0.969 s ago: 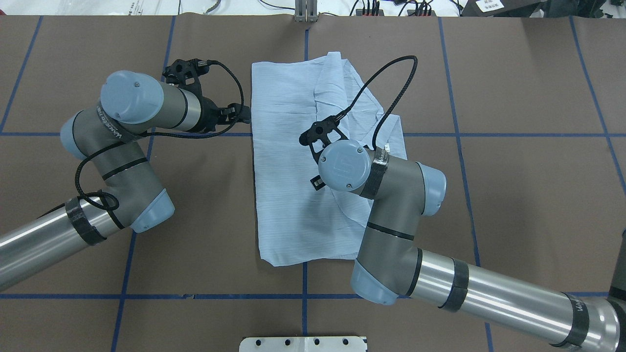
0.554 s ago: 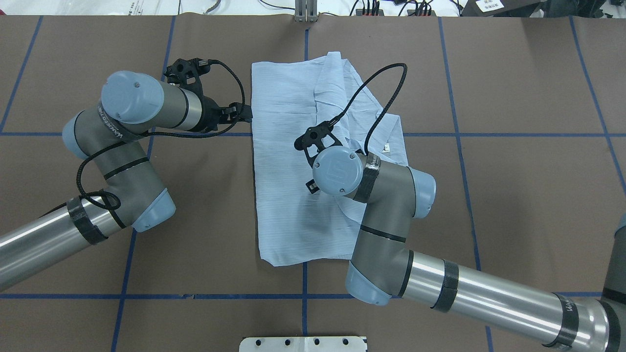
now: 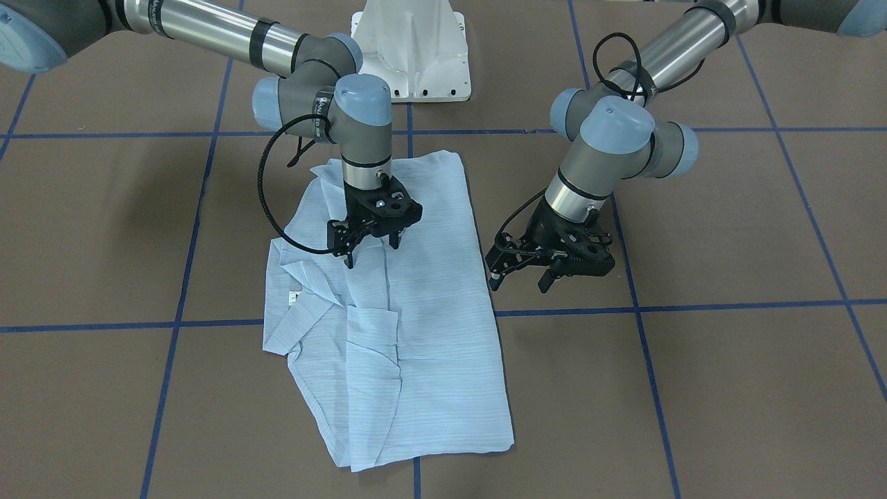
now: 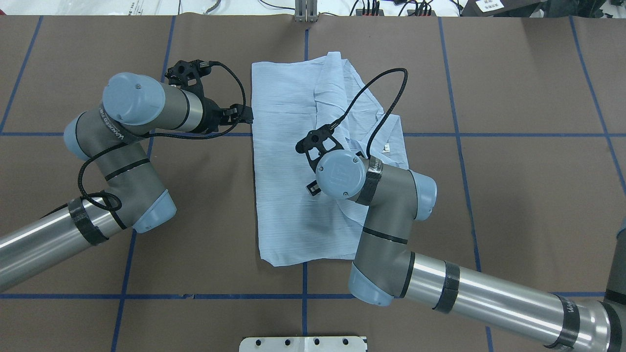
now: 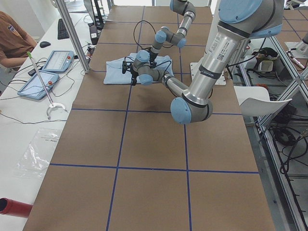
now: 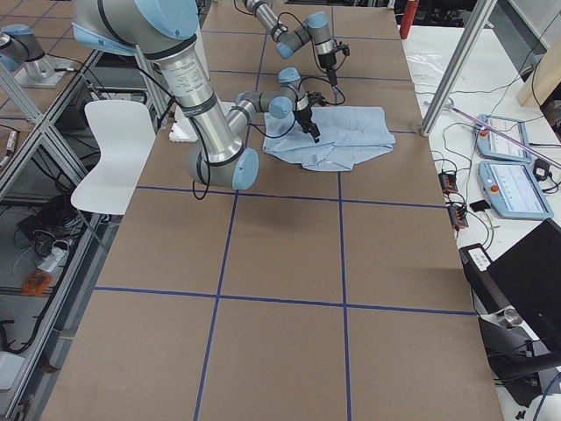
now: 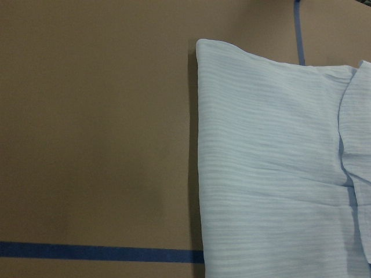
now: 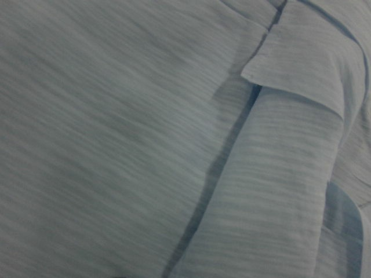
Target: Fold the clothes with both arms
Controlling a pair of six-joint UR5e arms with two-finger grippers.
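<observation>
A black band [image 4: 111, 128] on the left arm [image 4: 124, 171] carries white lettering beginning "WAN"; the remaining characters are not legible. No other text is readable.

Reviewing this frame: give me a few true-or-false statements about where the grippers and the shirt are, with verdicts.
1. The right gripper is above the shirt. True.
2. The left gripper is shut on a sleeve. False: it is open, beside the shirt's side edge, holding nothing.
3. The shirt hangs over the edge of the table. False: it lies wholly on the table.
4. A white neck label is showing. True.
</observation>
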